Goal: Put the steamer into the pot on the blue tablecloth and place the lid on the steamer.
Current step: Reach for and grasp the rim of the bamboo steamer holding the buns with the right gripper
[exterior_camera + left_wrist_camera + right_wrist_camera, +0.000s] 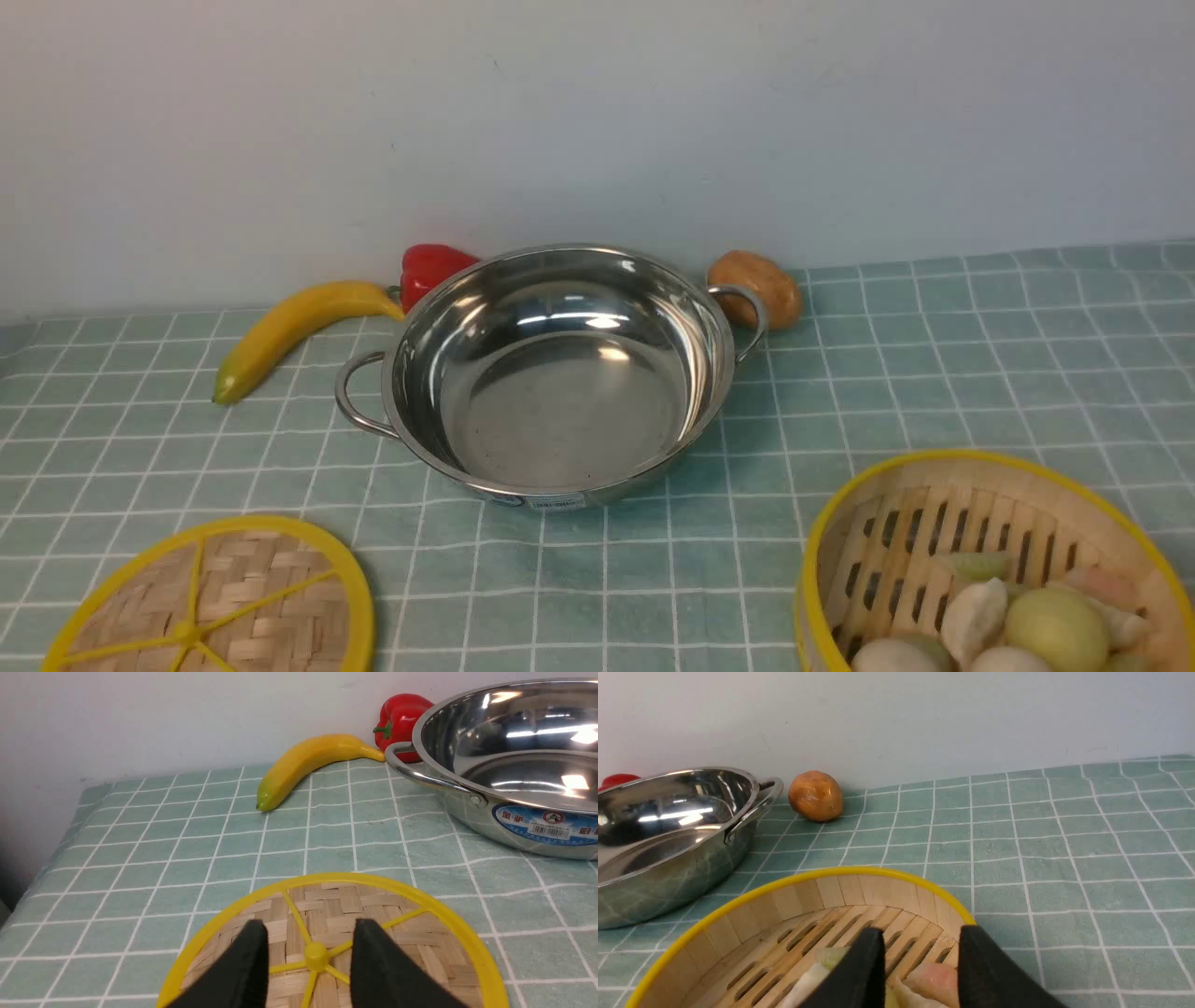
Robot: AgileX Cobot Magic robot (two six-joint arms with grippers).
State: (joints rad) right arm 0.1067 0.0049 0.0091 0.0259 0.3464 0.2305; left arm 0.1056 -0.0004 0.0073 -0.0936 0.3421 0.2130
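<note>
Front view, pot (560, 373): centre of the blue tablecloth (934, 373); banana (289, 331), red pepper (434, 266) and potato (756, 285) lie behind it.
Front view, lid (215, 607): flat on the cloth, near left, apart from the pot.
Front view, steamer (990, 569): near right, apart from the pot, buns (1055, 625) inside.
Left wrist view, left fingers (247, 970): spread, one on each side of the lid's centre; not touching it.
Right wrist view, right fingers (859, 970): spread over the steamer's buns, pinching nothing.

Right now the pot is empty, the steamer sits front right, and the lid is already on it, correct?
No: the lid lies on the tablecloth at front left, apart from the steamer; the front view shows it. The rest is right.
</note>
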